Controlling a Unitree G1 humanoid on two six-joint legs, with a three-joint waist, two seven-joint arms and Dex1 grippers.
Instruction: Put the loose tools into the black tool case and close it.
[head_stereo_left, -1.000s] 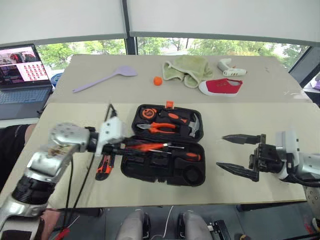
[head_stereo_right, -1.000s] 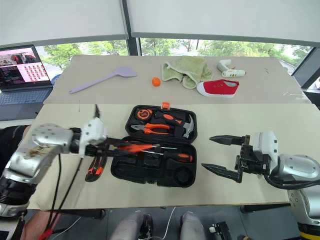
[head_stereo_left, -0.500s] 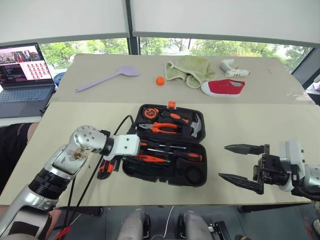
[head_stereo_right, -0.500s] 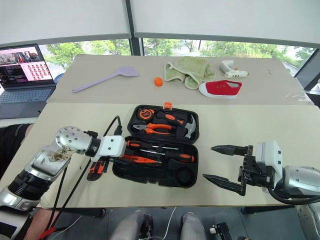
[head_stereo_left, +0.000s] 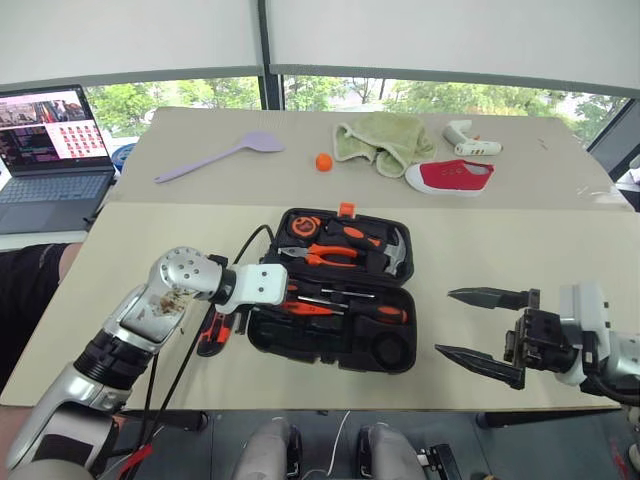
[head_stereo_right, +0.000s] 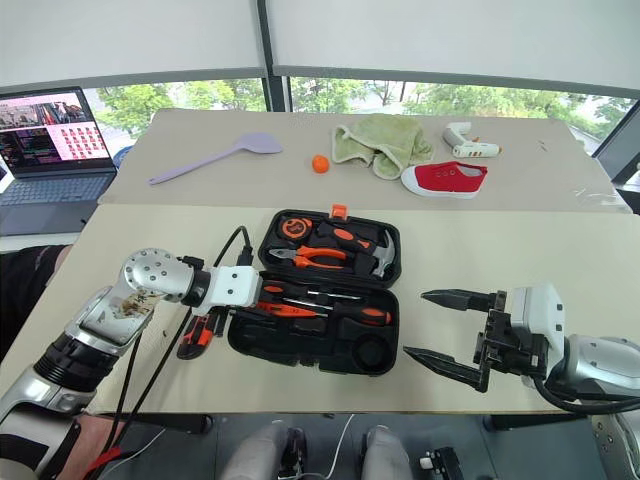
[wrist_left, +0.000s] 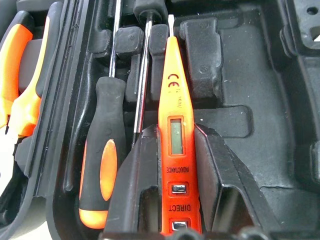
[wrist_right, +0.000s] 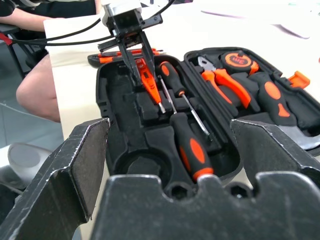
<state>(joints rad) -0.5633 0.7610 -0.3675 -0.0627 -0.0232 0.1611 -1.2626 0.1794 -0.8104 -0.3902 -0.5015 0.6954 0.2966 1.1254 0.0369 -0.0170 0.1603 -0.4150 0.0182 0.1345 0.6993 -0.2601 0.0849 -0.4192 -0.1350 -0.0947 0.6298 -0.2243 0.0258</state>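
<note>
The left gripper (wrist_left: 180, 220) is clamped on the slim orange tester screwdriver (wrist_left: 176, 130), one black finger on each side of its body, with the metal tip pointing away over the moulded slots of the black tool case (head_stereo_left: 335, 345). From the head views this gripper reaches in over the case's left edge, and the tester lies low across the near tray. Just beside it in the tray lie two black-and-orange screwdrivers, one (wrist_left: 102, 165) alongside the tester, the other (head_stereo_left: 385, 313) towards the case's right end with its handle pointing right. The case stands open on the near table (head_stereo_left: 480, 250), its lid half (the far half) holding pliers (head_stereo_left: 320, 256), a hammer (head_stereo_left: 393, 255) and a tape measure (head_stereo_left: 302, 226), with the orange latch (head_stereo_left: 346, 210) at the far edge.

The orange-and-black utility knife (head_stereo_left: 214, 333) lies on the table just left of the case, partly under the left arm.

The right gripper (head_stereo_left: 485, 326) hangs with its jaws wide apart and empty, well to the right of the case.

On the far table lie a lilac spatula (head_stereo_left: 215, 158), a small orange ball (head_stereo_left: 323, 161), a green cloth (head_stereo_left: 380, 138), a red shoe (head_stereo_left: 448, 176) and a white gadget (head_stereo_left: 466, 134); a laptop (head_stereo_left: 45, 145) sits at the far left
</note>
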